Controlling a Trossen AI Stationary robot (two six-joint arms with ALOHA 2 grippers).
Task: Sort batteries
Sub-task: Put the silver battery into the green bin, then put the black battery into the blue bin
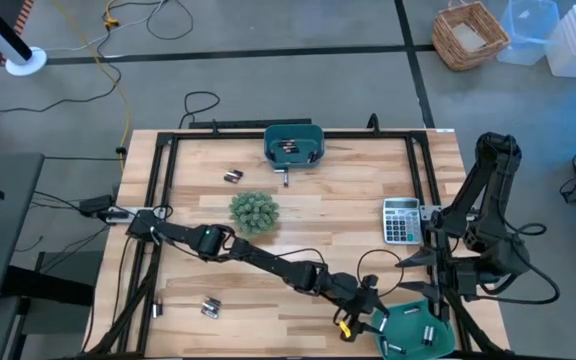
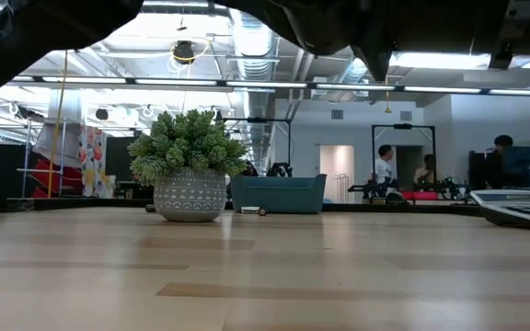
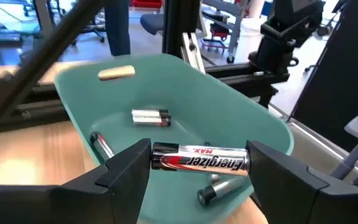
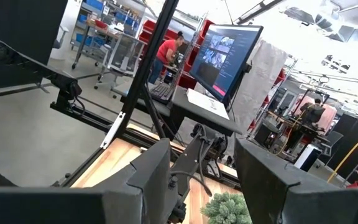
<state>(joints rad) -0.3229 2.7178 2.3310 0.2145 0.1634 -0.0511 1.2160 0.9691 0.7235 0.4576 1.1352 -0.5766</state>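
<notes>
A black-and-silver battery (image 3: 201, 159) hangs between the fingers of my left gripper (image 3: 199, 167), just above the near-right teal bin (image 3: 166, 81). Several more batteries (image 3: 149, 116) lie on that bin's floor. In the high view my left gripper (image 1: 363, 318) stands at the left rim of this bin (image 1: 413, 330). A second teal bin (image 1: 295, 145) holding batteries sits at the far edge. Loose batteries lie on the table at the far left (image 1: 233, 176) and near left (image 1: 210, 306). My right gripper (image 4: 194, 168) is open and raised at the table's right side, holding nothing. My left gripper pinches the battery by its two ends, one fingertip (image 3: 132, 163) on the dark end (image 3: 157, 155) and the other on the silver end (image 3: 244, 163). The battery lies level across the gap, lifted clear above the bin's inside. The fingers reach nearly level over the bin's rim.
A potted green plant (image 1: 255, 211) stands mid-table, and a grey calculator (image 1: 400, 220) lies at the right. One battery (image 1: 286, 178) lies just in front of the far bin. A black frame (image 1: 168, 140) borders the tabletop. People stand in the room beyond.
</notes>
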